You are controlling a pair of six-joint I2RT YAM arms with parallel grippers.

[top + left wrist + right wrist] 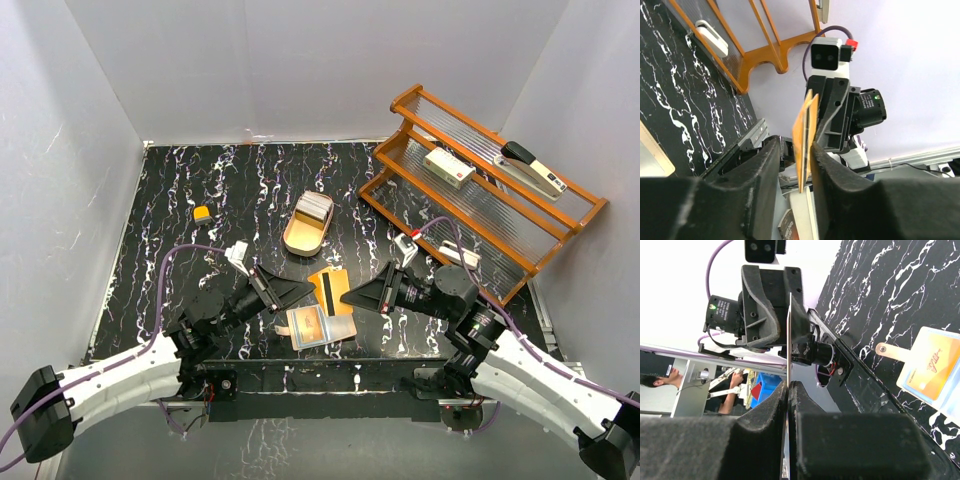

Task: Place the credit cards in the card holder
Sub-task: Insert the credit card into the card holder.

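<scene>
My right gripper is shut on an orange-tan credit card with a black stripe and holds it flat above the table. In the right wrist view the card shows edge-on between the pads. My left gripper is open, its fingers on either side of the card's other end, close to one pad. The tan card holder lies open flat just below, a card in it; its tab shows in the right wrist view. Pale cards are stacked in the gold oval tray.
A wooden slatted rack stands at the back right with a stapler, a white box with a red mark and a white item on it. A small orange object lies at the left. Grey walls enclose the table.
</scene>
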